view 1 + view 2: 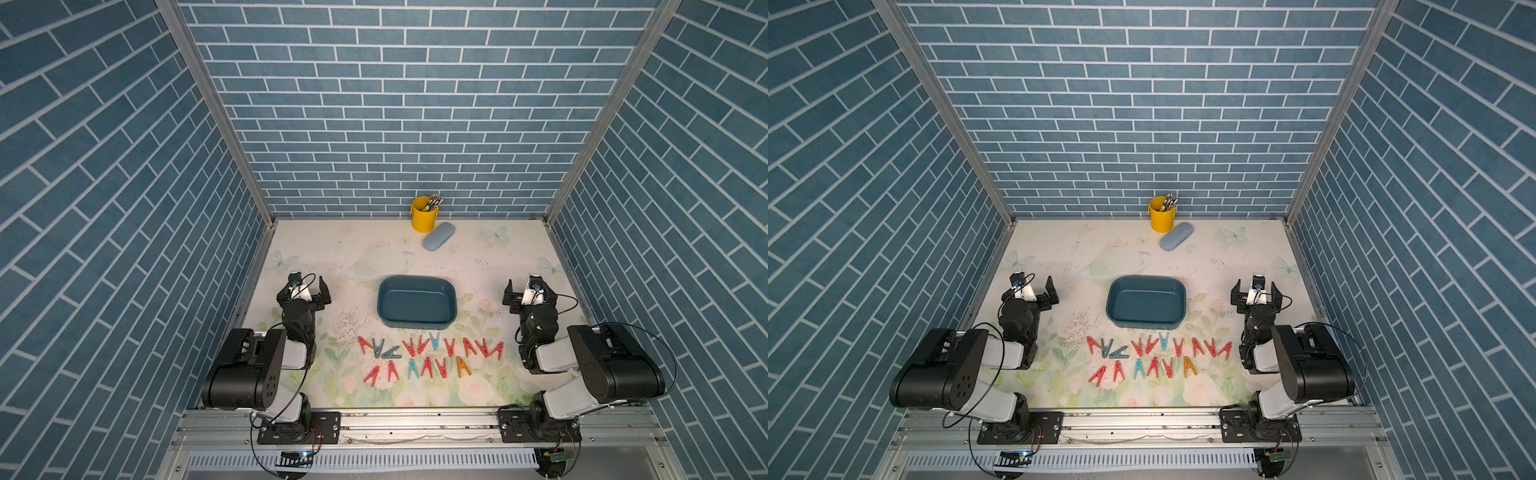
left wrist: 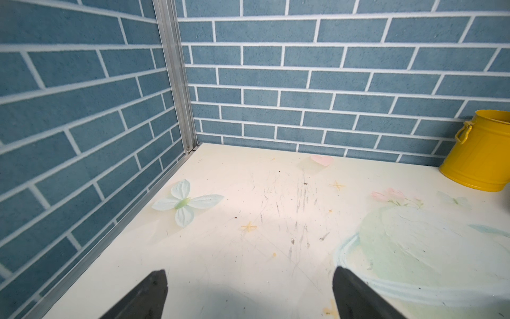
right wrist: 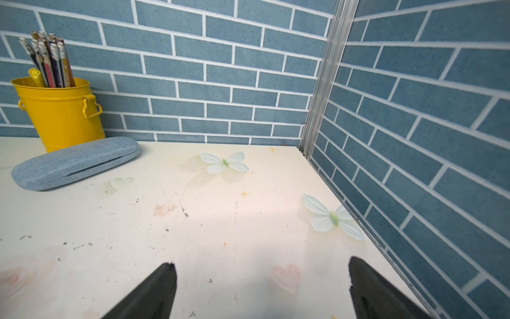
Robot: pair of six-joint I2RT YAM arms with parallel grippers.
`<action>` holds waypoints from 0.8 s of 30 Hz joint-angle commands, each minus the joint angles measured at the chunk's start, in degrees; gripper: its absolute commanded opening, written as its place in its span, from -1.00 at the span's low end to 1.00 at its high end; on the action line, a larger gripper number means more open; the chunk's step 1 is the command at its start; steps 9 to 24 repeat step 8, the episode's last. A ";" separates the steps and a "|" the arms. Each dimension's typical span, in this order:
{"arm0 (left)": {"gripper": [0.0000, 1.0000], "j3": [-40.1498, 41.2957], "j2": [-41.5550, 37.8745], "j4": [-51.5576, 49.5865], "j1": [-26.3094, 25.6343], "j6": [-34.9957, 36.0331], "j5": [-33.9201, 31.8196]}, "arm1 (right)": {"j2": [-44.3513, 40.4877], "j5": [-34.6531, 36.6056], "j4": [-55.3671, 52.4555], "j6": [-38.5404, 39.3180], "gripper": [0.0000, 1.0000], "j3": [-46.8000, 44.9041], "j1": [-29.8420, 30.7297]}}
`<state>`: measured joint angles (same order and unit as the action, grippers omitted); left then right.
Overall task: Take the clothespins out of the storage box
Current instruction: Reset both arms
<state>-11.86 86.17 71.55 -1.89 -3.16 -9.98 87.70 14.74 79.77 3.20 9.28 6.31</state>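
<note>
Lying outside the one storage box [image 1: 417,305] — sixteen clothespins [image 1: 413,363].

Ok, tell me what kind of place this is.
Most likely a staged robot test booth, not a real room: brick-print wall panels set between aluminium posts, a left arm and right arm mounted on a front rail, and a flower-printed table.

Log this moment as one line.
box: empty | clothespins: all out, two rows on table | left gripper: jaws open | right gripper: jaws open
</note>
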 commanded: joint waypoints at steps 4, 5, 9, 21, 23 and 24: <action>0.99 -0.10 0.01 1.28 -0.13 0.68 0.18 | 0.63 -0.83 -0.31 -1.29 0.99 0.94 -0.07; 0.99 -0.13 0.11 1.23 -0.13 0.69 0.13 | 0.48 -1.06 -1.23 -1.37 0.99 1.34 -0.11; 0.99 -0.18 0.04 1.23 -0.13 0.65 0.05 | 0.40 -1.14 -1.42 -1.44 0.99 1.35 -0.19; 0.99 -0.18 0.04 1.23 -0.13 0.65 0.05 | 0.40 -1.14 -1.42 -1.44 0.99 1.35 -0.19; 0.99 -0.18 0.04 1.23 -0.13 0.65 0.05 | 0.40 -1.14 -1.42 -1.44 0.99 1.35 -0.19; 0.99 -0.18 0.04 1.23 -0.13 0.65 0.05 | 0.40 -1.14 -1.42 -1.44 0.99 1.35 -0.19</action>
